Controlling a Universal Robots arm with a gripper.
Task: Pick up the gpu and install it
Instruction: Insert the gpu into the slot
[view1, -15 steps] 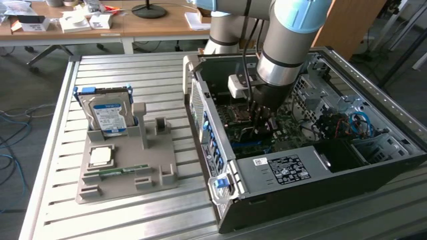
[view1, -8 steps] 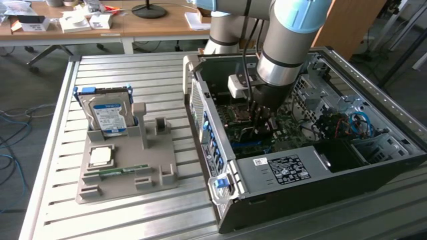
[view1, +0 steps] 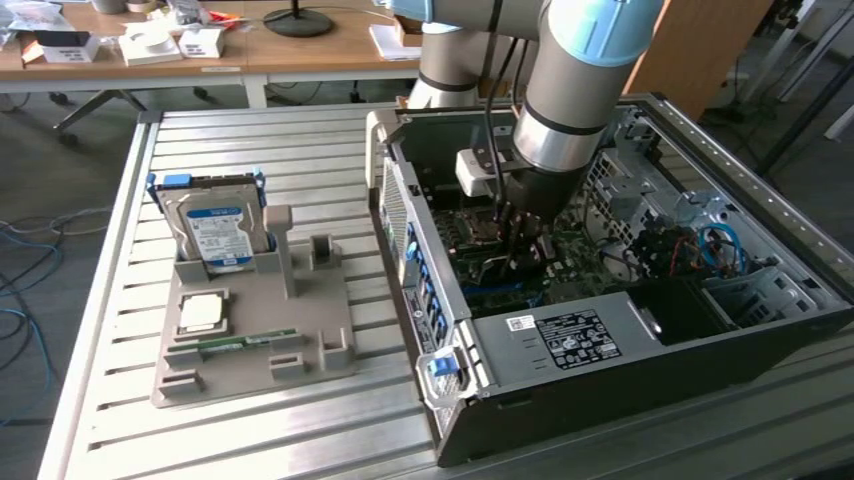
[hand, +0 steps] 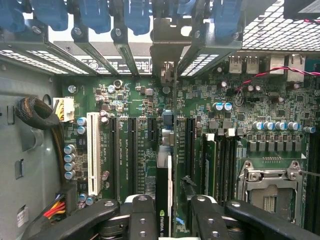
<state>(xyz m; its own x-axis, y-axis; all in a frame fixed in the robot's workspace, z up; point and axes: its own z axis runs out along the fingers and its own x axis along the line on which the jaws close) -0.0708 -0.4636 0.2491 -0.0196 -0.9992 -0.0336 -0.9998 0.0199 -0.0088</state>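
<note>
The gpu (hand: 163, 200) stands on edge in the wrist view, its thin dark side facing the camera. It rises from a slot on the green motherboard (hand: 145, 100), in line with the rear bracket openings. My gripper (hand: 174, 220) straddles it. One finger (hand: 142, 217) is close against the card and the other finger (hand: 207, 217) stands a little off it, so the jaws are open around the card. In the exterior view the gripper (view1: 521, 250) reaches down into the open computer case (view1: 561, 340).
A grey holder (view1: 254, 330) on the slatted table carries a hard drive (view1: 214, 225), a processor chip (view1: 200, 312) and a green memory stick (view1: 247, 343). Inside the case are a white slot (hand: 93, 150), a cable bundle (hand: 37, 115) and the CPU socket (hand: 270, 190).
</note>
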